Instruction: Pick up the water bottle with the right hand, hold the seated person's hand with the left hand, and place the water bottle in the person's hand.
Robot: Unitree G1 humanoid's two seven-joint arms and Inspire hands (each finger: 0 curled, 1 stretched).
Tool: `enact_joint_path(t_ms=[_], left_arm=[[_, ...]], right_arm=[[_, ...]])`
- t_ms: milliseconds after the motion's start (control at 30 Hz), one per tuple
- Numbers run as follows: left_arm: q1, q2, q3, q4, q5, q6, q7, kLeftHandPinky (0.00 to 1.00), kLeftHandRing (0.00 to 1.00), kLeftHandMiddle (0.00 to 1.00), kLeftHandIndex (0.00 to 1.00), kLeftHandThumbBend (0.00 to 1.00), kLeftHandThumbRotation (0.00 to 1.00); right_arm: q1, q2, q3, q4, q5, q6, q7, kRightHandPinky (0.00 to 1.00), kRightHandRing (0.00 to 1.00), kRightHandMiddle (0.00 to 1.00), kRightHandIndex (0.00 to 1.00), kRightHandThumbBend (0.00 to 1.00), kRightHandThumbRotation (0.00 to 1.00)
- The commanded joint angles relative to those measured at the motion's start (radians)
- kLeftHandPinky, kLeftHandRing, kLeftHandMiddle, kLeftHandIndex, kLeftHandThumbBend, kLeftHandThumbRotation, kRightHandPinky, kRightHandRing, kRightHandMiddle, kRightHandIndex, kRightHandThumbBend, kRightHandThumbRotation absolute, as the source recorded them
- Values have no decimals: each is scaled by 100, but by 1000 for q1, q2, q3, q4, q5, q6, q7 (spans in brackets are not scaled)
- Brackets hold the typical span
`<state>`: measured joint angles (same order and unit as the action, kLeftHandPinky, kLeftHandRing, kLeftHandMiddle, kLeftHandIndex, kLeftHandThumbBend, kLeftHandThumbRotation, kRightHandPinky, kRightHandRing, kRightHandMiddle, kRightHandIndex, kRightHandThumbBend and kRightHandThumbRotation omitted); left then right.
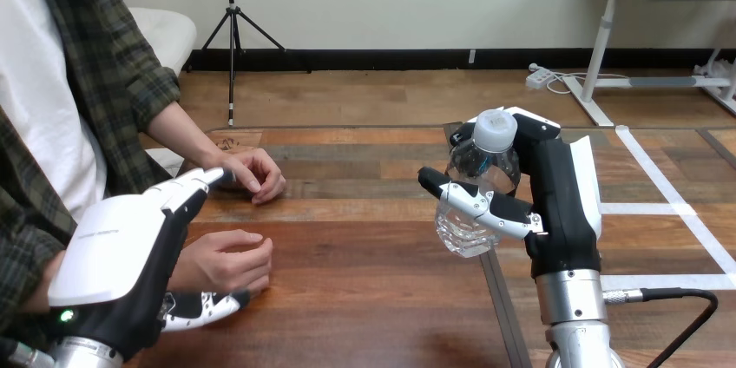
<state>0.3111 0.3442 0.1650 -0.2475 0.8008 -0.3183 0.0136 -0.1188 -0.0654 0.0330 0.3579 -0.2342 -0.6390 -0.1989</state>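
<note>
— What did the right hand (564,203) have?

— Its fingers (473,203) were curled round the water bottle (490,164), wrapping the clear body below the white cap (496,129). The bottle stood roughly upright in that grip. It looked lifted off the counter (364,238) beneath the fingers, though that could not be made out for certain.

— So the pick-up was done?

— By the look of it, yes. The step in hand seemed to be the second one, on the other side. Well apart from the gripping fingers, across bare counter, the left hand (113,251) sat against the person's nearer hand (227,259), which rested loosely closed on the wood. Part of the left hand lay above it and part below, so it was bracketed. Whether the left hand had actually closed on it could not be told.

— And the other one?

— The person's farther hand (252,175) lay just beyond the nearer one, also curled.

— What did the next move call for?

— Probably a sure but gentle hold on the nearer hand, and getting it turned open, since neither palm faced up to receive anything. Then the right hand would have to carry the bottle across to it, kept upright, and let go only once the bottle sat in the palm.
</note>
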Motion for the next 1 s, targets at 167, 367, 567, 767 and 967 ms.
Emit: enact_joint_path(t_ms=[167, 367, 567, 767, 967], left_arm=[[-38, 57, -41, -83, 47, 76, -87, 80, 83, 83, 82, 93, 9], [-48, 78, -62, -93, 65, 120, -149, 82, 83, 83, 81, 95, 7], [-63, 90, -85, -98, 113, 167, -190, 82, 83, 83, 80, 96, 5], [-79, 96, -113, -109, 191, 236, -239, 81, 83, 84, 78, 96, 5], [-98, 100, -144, -114, 248, 294, -279, 81, 83, 84, 78, 95, 2]], right_arm=[[-42, 10, -2, -64, 0, 1, -5, 36, 39, 42, 41, 68, 0], [-46, 7, -3, -54, 9, -12, 1, 36, 39, 42, 41, 68, 0], [-46, 8, -5, -54, 17, -9, 6, 36, 39, 42, 41, 69, 0], [-48, 4, -8, -47, 20, -16, 10, 36, 38, 42, 41, 69, 0], [-47, 4, -10, -49, 27, -10, 16, 36, 39, 42, 41, 68, 0]])
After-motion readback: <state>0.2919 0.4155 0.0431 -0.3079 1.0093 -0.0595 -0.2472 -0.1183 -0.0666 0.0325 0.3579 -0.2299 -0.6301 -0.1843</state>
